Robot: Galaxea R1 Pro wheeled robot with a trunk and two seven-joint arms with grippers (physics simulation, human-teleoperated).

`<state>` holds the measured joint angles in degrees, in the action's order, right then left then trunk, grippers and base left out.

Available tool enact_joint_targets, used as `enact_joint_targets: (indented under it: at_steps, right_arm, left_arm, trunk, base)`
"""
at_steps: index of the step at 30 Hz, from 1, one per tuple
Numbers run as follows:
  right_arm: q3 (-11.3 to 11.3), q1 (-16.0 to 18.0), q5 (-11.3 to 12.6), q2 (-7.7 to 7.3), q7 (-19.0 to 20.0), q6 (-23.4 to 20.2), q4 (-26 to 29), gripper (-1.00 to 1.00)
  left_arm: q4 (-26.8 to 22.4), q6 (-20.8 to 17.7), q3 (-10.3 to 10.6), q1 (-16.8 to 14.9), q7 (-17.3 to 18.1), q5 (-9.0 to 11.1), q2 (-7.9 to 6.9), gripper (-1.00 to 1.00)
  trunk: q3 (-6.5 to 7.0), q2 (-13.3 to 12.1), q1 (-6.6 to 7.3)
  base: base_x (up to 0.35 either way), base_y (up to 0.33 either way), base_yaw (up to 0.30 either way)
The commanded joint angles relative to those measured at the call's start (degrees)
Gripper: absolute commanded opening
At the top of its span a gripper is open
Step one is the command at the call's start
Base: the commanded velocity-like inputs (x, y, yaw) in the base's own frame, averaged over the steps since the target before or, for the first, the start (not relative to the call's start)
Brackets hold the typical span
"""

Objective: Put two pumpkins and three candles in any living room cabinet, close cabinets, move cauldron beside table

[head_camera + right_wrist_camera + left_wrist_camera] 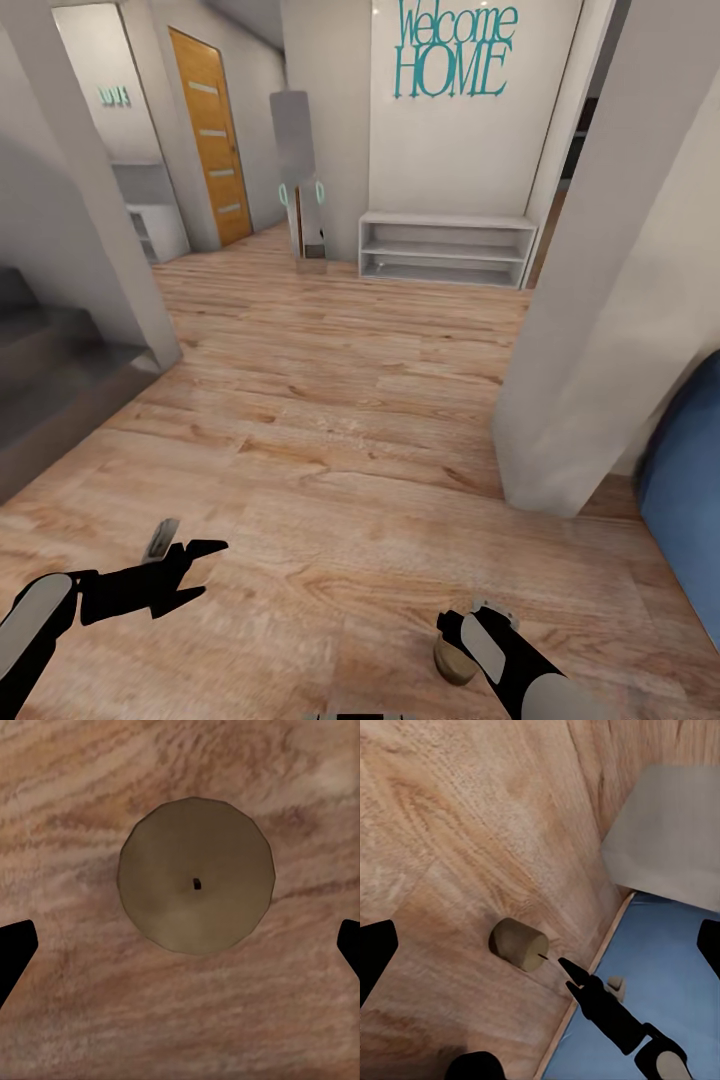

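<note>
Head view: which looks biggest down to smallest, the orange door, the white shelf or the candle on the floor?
As seen, not true size:
1. White shelf and orange door: too alike to rank.
2. Candle: smallest, though nearest the camera, beside the right gripper.

Squat grey-brown candle (196, 883) upright on wooden floor (90, 787)

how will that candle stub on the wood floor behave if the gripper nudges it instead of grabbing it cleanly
The candle is a squat cylinder standing on its flat end on the floor, so it would probably slide rather than tip. Knocked onto its side, it would likely roll. The right gripper, open above it, probably needs a centred grip.
</note>
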<state>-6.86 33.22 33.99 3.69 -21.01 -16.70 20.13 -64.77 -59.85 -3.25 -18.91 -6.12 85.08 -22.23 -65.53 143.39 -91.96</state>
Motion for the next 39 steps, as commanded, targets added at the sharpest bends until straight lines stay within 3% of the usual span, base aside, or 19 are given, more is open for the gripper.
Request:
enact_joint_targets:
  at_steps: [1,39]
  right_arm:
    - [0.0,0.0,-0.01,0.0,0.0,0.0,0.0,1.0]
    - [0.0,0.0,-0.02,0.0,0.0,0.0,0.0,1.0]
  left_arm:
    - [0.0,0.0,-0.03,0.01,0.05,0.0,-0.02,1.0]
    - [-0.01,0.06,-0.09,0.1,0.14,0.0,0.0,1.0]
  trunk:
    - [0.0,0.0,0.0]
    - [-8.42,0.51,-0.98]
  base:
    - [0.0,0.0,0.0]
    - [0.0,0.0,0.0]
